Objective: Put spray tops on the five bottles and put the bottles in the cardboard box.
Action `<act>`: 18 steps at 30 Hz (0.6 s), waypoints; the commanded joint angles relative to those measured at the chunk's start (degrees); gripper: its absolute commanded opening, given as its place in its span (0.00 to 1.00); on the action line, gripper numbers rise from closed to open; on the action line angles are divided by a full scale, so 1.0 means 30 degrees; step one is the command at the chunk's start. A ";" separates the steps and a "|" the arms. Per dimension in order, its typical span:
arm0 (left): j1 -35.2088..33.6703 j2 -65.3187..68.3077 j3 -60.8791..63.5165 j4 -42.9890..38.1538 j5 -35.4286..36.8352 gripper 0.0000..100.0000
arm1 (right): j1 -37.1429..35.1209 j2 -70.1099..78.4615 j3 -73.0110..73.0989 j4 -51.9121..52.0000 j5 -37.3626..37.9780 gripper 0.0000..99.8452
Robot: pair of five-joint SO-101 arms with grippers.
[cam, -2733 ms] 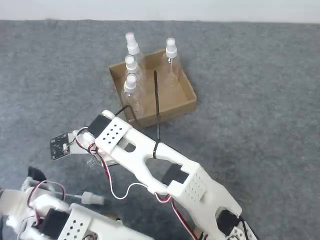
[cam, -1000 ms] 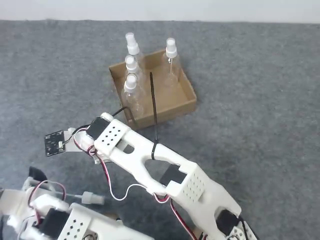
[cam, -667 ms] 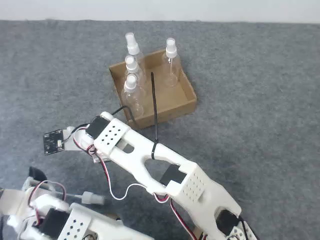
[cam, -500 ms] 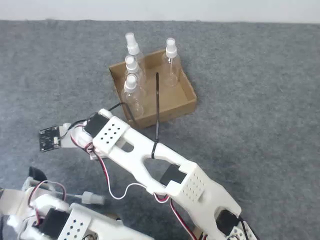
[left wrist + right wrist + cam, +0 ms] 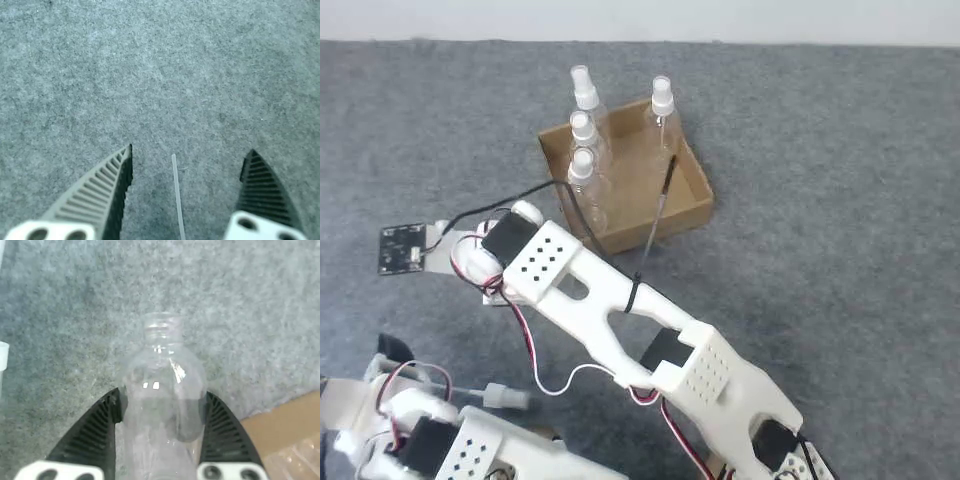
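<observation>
Four capped bottles [image 5: 582, 178] stand in or right against the cardboard box [image 5: 620, 238], so the step in hand looks like the last fitting: getting a spray top onto the fifth bottle [image 5: 162, 375].

The right gripper [image 5: 162, 394] has that bottle. Its jaws are closed onto the clear body, one ribbed finger pressed to each side. The bare threaded neck points out past the fingertips, but I cannot tell whether the bottle is upright or tilted. A corner of the box lies off to the outer side of one jaw, near it but apart.

The left gripper [image 5: 190, 150] has its jaws spread wide and grips nothing. A thin dip tube [image 5: 175, 190] runs up the gap between them, touching neither finger, with grey carpet [image 5: 160, 60] beyond the tips. In the high view the spray top [image 5: 507, 397] lies close beside that arm.

The next move, as I judge it, needs the left jaws to close on the spray top. They must then steer the slender tube tip into the narrow neck, with the right jaws keeping the bottle steady. The tube looks flexible, so a skewed approach could miss the opening. Boxing the bottle would come after that.
</observation>
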State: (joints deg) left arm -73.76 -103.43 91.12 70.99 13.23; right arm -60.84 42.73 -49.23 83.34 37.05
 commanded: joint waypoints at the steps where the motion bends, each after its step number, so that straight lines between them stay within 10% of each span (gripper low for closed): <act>1: 0.0029 -0.0381 -0.0132 -0.0088 -0.0147 0.33 | 0.0718 -0.0630 -0.2608 0.1451 -0.0996 0.07; 18: 0.0059 -0.0381 -0.0161 -0.0088 -0.0147 0.33 | 0.0777 -0.0630 -0.7385 0.6198 -0.3018 0.07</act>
State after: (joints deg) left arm -73.76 -103.43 91.12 70.99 13.23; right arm -59.52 42.73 -64.88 98.02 28.88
